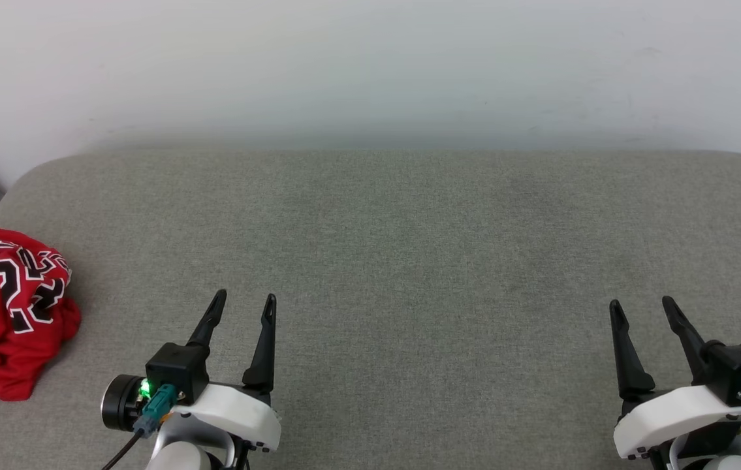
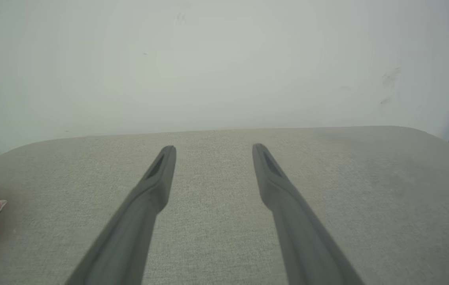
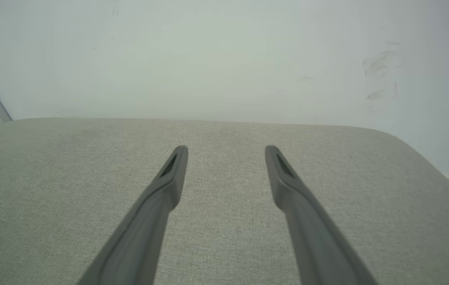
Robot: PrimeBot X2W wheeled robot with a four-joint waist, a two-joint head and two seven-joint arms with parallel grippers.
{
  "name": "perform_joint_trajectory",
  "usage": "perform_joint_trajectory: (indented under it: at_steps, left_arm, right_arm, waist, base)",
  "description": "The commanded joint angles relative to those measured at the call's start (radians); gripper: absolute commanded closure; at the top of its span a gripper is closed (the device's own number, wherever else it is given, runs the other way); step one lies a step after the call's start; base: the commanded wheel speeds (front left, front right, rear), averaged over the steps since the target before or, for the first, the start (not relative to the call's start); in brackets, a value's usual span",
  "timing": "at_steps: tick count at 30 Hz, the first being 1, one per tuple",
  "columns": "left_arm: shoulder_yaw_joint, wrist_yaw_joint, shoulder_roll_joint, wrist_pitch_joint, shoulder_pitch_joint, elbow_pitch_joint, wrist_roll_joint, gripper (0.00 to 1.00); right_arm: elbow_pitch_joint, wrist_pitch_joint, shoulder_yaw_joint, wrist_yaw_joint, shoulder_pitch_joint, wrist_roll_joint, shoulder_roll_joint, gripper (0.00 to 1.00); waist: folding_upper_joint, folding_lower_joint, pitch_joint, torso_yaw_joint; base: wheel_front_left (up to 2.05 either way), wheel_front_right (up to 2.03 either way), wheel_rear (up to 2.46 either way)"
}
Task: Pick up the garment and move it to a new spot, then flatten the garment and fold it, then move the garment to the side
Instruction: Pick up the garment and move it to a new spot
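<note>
Two dark fingers of the left gripper (image 1: 245, 295) are seen rising from the lower left of the head view, held apart with nothing between them; its white wrist housing lies along the bottom edge, where a green light (image 1: 145, 390) is lit beside a teal connector (image 1: 158, 399). At the lower right the right gripper (image 1: 641, 301) is mirrored in the same pose, fingers likewise spread and empty, pointed up the frame over the grey fabric surface (image 1: 409, 261). Both grippers are held well above that surface, well apart from each other. The garment (image 1: 17, 313) is found at the far left edge of the head view, crumpled in a heap on the surface, near the left gripper but not touched by it. Black, white-outlined lettering is shown on its red cloth, but it is too folded to be read with certainty; a patch of white lining is exposed at its left side. In the left wrist view a red corner of it is caught at the lower left edge. Faint scuff marks (image 3: 378, 63) are visible on the white wall (image 1: 370, 65) at the upper right of the right wrist view.
</note>
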Motion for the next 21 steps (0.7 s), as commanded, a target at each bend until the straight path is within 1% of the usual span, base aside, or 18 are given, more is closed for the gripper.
perform_joint_trajectory:
  at_steps: [1,7,11,16,21]
  left_arm:
    - [0.0,0.002,-0.002,-0.003,-0.002,0.002,-0.004,0.0]
    - [-0.005,0.008,-0.003,-0.003,-0.007,0.005,0.005,0.0]
    - [-0.009,0.01,-0.004,-0.003,-0.02,0.008,0.014,0.0]
    - [-0.011,0.011,-0.003,-0.003,-0.034,0.012,0.018,0.0]
    - [-0.005,0.014,-0.001,-0.003,-0.049,0.013,0.021,0.0]
  right_arm:
    - [0.004,-0.007,0.0,-0.001,-0.01,0.006,0.002,0.0]
    - [0.011,-0.011,-0.002,-0.001,-0.013,0.01,0.002,0.0]
    - [0.01,-0.013,-0.007,-0.001,-0.01,0.005,0.002,0.0]
    - [-0.001,-0.008,-0.001,-0.001,-0.009,-0.001,0.003,0.0]
    - [-0.016,0.001,0.014,-0.001,-0.018,-0.005,0.002,0.0]
  waist:
    - [0.0,0.0,0.0,0.001]
    - [0.0,0.0,0.002,0.011]
    - [0.0,0.0,0.002,0.035]
    - [0.0,0.0,0.009,0.11]
    - [0.0,0.0,0.02,0.218]
  base:
    - [0.0,0.0,0.0]
    - [0.0,0.0,0.0]
    - [0.0,0.0,0.0]
    - [0.0,0.0,0.0]
    - [0.0,0.0,0.0]
